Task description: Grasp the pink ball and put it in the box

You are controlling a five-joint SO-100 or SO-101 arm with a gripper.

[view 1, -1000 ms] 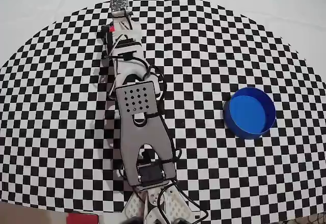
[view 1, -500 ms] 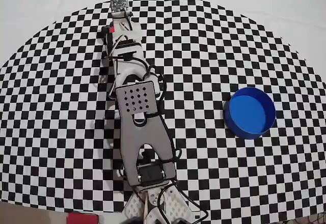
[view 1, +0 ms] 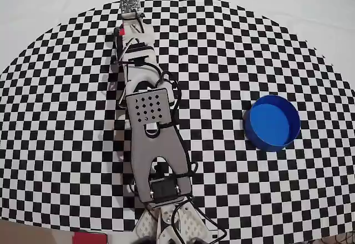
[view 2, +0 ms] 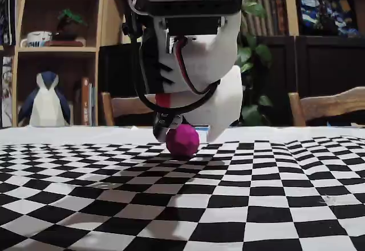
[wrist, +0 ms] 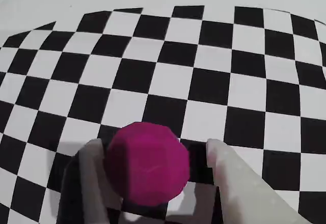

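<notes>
The small faceted magenta-pink ball [wrist: 147, 163] rests on the checkered cloth [wrist: 214, 81] between the white two-finger gripper [wrist: 153, 155], its fingers open and flanking it; likely light, rigid and roll-prone, it should be clamped across its widest diameter.

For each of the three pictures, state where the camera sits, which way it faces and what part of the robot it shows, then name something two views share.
Overhead view: above the table, facing straight down on the checkered cloth and the box; the whole arm shows.
Wrist view: on the arm, facing down and forward at the pink ball between the fingers of the gripper.
Fixed view: low at table height, facing the arm front-on, with shelves and a toy penguin behind.
Shared: wrist and fixed views both show the ball and the gripper.
</notes>
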